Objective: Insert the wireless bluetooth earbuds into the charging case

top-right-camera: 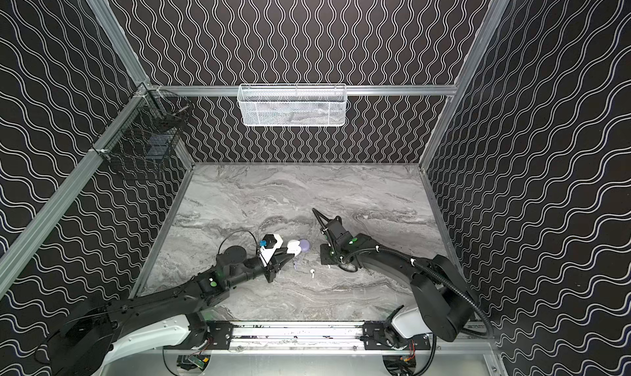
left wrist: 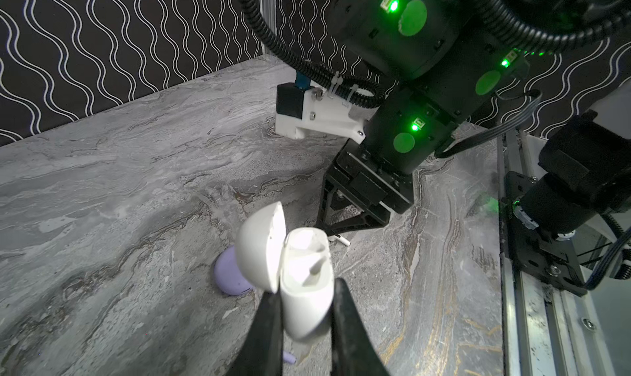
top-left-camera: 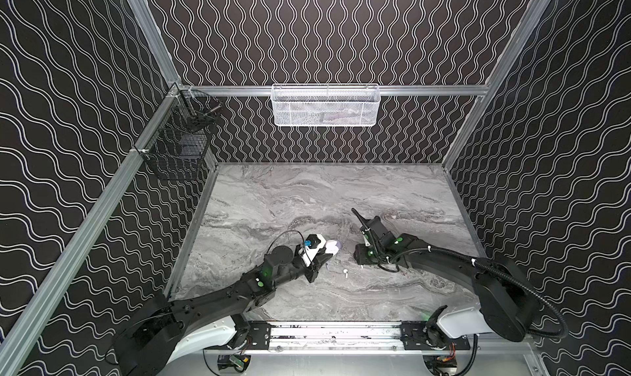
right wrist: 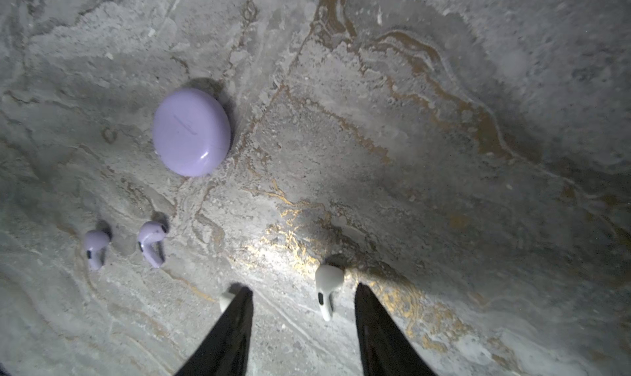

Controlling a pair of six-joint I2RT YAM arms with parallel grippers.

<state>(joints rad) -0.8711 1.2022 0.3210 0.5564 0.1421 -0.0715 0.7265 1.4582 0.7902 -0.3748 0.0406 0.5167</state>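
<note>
Left hand (left wrist: 305,309): clamped on the lower half of a glossy white rounded plastic charging case (left wrist: 307,282), holding it clear of the worktop; its hinged lid (left wrist: 261,244) stands swung open, and the moulded sockets inside look empty.

Right hand (right wrist: 304,289): fingers parted, grasping nothing, pointed down low over the grey marble-patterned worktop (right wrist: 444,152).

Nearer white earbud (right wrist: 327,287): a small white stemmed plastic earbud lying flat on the worktop between the right hand's two black fingers, closer to one finger than the other, touching neither as far as the right wrist view shows.

Long axis: in the right wrist view the stem runs roughly along the fingers' length rather than across the gap, round head away from the camera, so the fingers would close on its narrow sides.

Second white earbud (right wrist: 225,301): mostly hidden behind the tip of one finger; whether it touches the finger cannot be told.

Lavender earbuds: a pair of pale lavender stemmed earbuds (right wrist: 96,246) (right wrist: 153,241) lie side by side on the worktop, well off to one side of the right hand.

Lavender case (right wrist: 191,132): a shut round lavender charging case rests on the worktop beyond the pair, just behind the held white case in a top view (top-right-camera: 304,244).

Which arm is nearer: the right, already straddling the white earbud; the left is occupied.

Step in hand, judged: closing on the white earbud, then carrying it across to the open case. None of the four earbuds is seated yet.

Risk, judged: the half-hidden earbud may be nudged as the fingers close.
</note>
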